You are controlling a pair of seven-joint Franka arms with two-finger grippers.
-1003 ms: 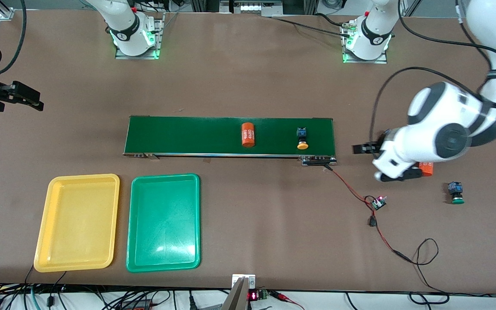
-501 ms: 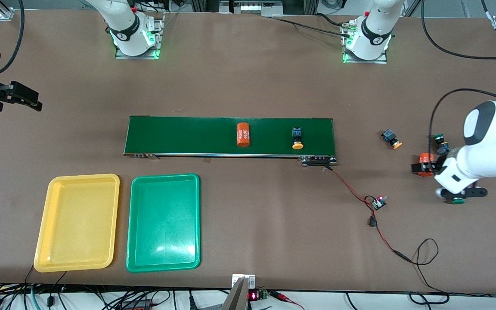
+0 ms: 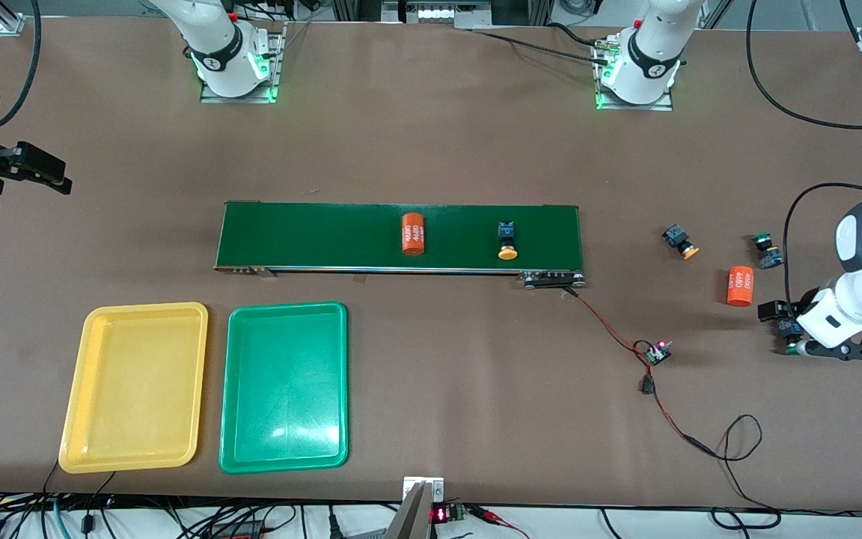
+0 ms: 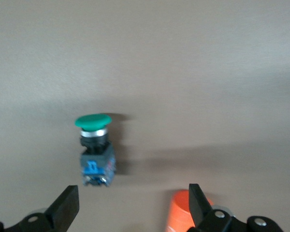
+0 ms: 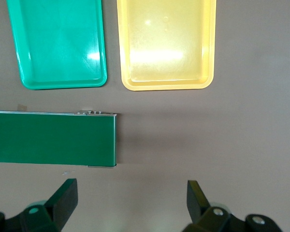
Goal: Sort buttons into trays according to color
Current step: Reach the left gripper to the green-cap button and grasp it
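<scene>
In the front view, a yellow-capped button (image 3: pixel 506 241) is seen on the conveyor belt (image 3: pixel 311 236), while the yellow tray (image 3: pixel 135 385) and green tray (image 3: pixel 283 385) are placed nearer the camera. In the left wrist view, the left gripper (image 4: pixel 133 208) is held with fingers spread over a green-capped button (image 4: pixel 94 147) on the table (image 4: pixel 183 72). In the right wrist view, the right gripper (image 5: pixel 130 203) is also kept released, grasping nothing.

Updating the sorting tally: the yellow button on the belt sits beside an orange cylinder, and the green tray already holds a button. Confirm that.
Not quite: the green tray holds nothing, as the front view shows. The yellow button does sit on the belt beside the orange cylinder.
</scene>
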